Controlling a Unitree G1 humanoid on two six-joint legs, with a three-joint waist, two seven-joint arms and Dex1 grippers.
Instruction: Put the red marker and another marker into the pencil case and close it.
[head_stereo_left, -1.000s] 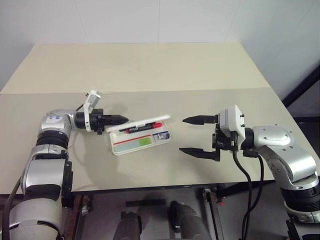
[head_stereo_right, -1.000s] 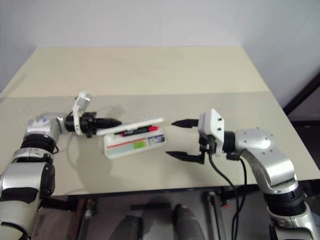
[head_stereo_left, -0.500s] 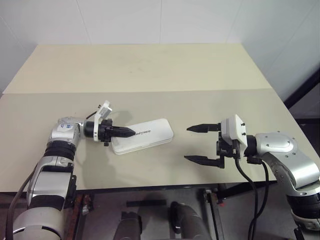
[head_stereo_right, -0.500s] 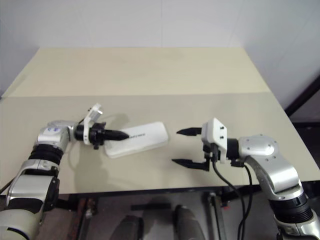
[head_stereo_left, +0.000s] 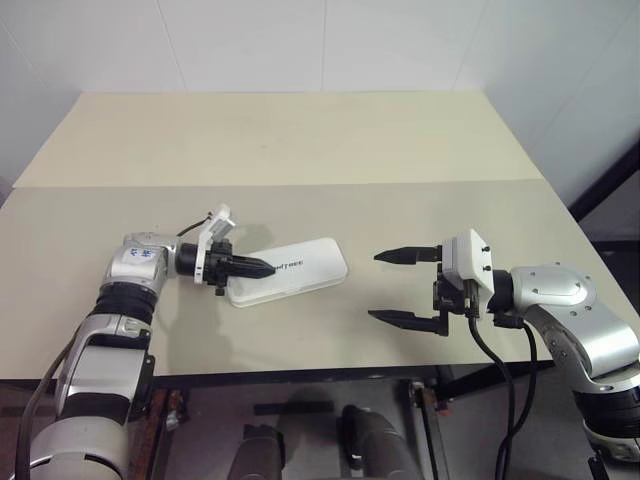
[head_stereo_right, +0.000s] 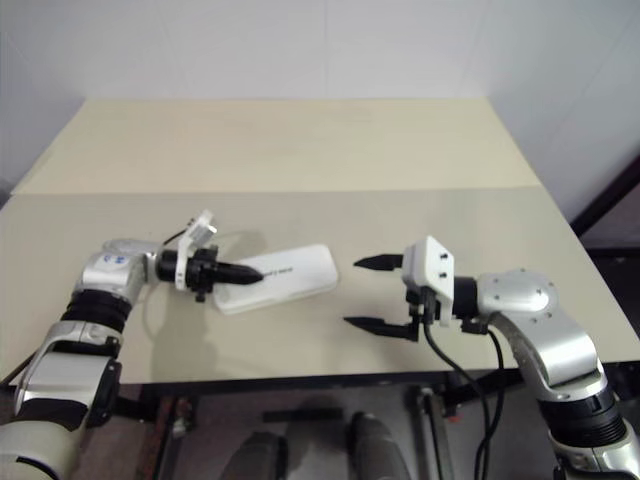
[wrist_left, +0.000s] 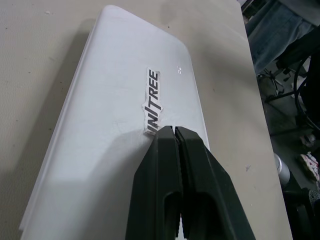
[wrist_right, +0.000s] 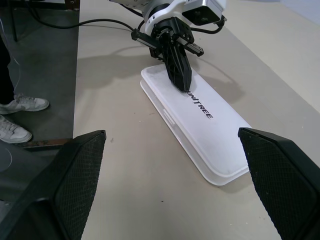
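the left gripper (head_stereo_left: 262, 268) has its two black fingers pressed together with nothing between them, and its tip rests on the lid of the pencil case (head_stereo_left: 300, 270), right at the near end of the dark logo (wrist_left: 151, 101) printed there. the gripper points along the case's length, from the case's left end toward the logo. the pencil case lies closed and flat on the desk (head_stereo_left: 300, 150), a white box with rounded corners, angled so that its right end sits a little farther from the robot than its left end. the markers cannot be seen with the lid down.

the right gripper (head_stereo_left: 392, 286) hovers over the desk to the right of the case, well apart from it, its fingers spread wide and holding nothing, pointing toward the case.

beyond the desk's edge in the right wrist view, a pair of white shoes (wrist_right: 20, 117) stands on the floor.
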